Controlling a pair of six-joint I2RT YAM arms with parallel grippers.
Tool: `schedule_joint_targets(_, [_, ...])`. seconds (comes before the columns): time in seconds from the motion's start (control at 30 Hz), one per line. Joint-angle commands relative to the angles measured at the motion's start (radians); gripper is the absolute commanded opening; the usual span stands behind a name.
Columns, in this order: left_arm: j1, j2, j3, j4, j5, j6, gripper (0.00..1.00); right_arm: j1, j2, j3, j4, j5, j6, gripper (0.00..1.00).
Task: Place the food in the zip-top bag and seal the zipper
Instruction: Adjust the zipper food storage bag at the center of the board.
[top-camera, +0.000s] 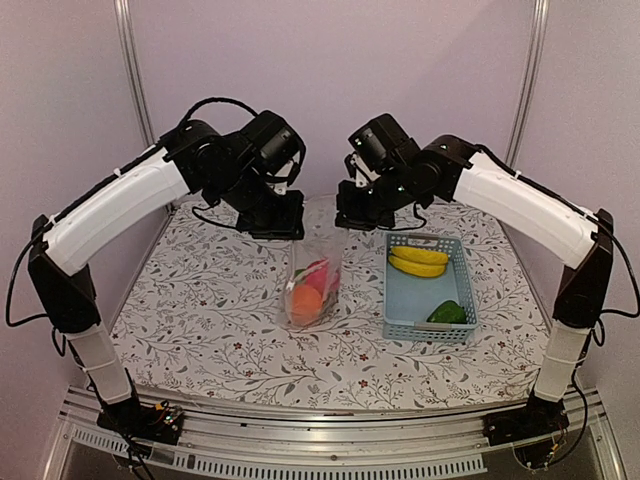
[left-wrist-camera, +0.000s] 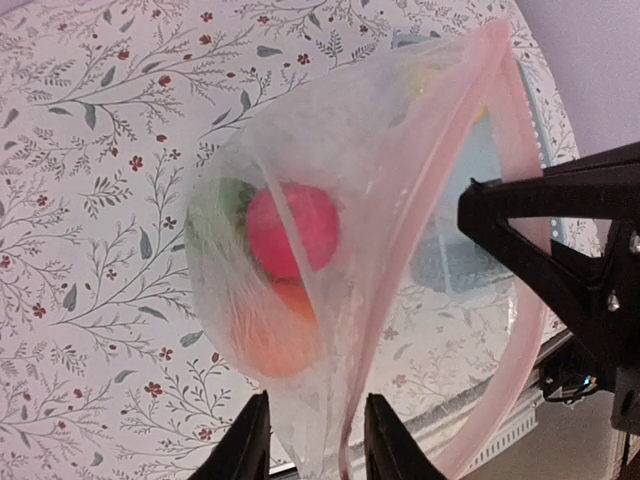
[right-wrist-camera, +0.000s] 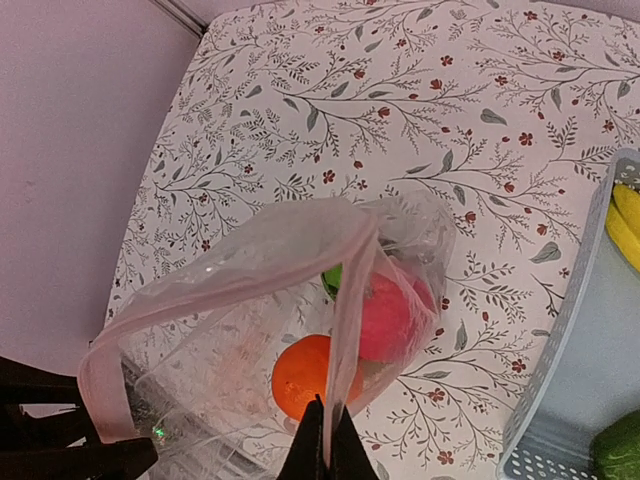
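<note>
Firmly pinched the zipper (right-wrist-camera: 352, 300) of the zip-top bag (top-camera: 315, 275) in closed right fingers (right-wrist-camera: 312, 450); straddled its rim with left fingers (left-wrist-camera: 245, 445) parted, unclamped. Hung between them over the tabletop (top-camera: 200, 320), mouth up, long axis vertical, food (top-camera: 308, 298) low inside.

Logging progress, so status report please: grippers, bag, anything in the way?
Left gripper open astride zip-top bag mouth. Right gripper shut on zipper. Bananas, green piece in basket.

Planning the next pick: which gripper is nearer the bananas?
Right. The right gripper pinches the bag's rim on the bananas' side; the left gripper straddles the rim on the far side.
</note>
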Motion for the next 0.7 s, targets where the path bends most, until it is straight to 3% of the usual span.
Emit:
schedule_joint_targets(0.0, [-0.008,-0.007,-0.03,-0.015,-0.04,-0.026,0.27,0.002,-0.061,-0.001,-0.013,0.01,0.021,0.0])
schedule_joint_targets(0.2, [-0.01,-0.005,-0.055,0.063,-0.015,0.004,0.06,-0.002,-0.079,-0.041,0.018,-0.008,0.023,0.01])
schedule_joint_targets(0.27, [-0.008,-0.018,-0.072,0.114,-0.003,0.016,0.0,-0.011,-0.081,-0.038,0.019,-0.053,0.018,0.12])
schedule_joint_targets(0.37, [-0.006,-0.025,-0.082,0.152,-0.01,0.031,0.0,-0.037,-0.104,-0.04,0.0,-0.134,0.011,0.34])
schedule_joint_targets(0.5, [0.004,-0.026,-0.074,0.17,-0.012,0.055,0.0,-0.124,-0.217,-0.061,-0.046,-0.185,0.011,0.52])
schedule_joint_targets(0.67, [0.012,-0.031,-0.078,0.192,0.011,0.076,0.0,-0.246,-0.323,-0.196,-0.03,-0.113,-0.029,0.53])
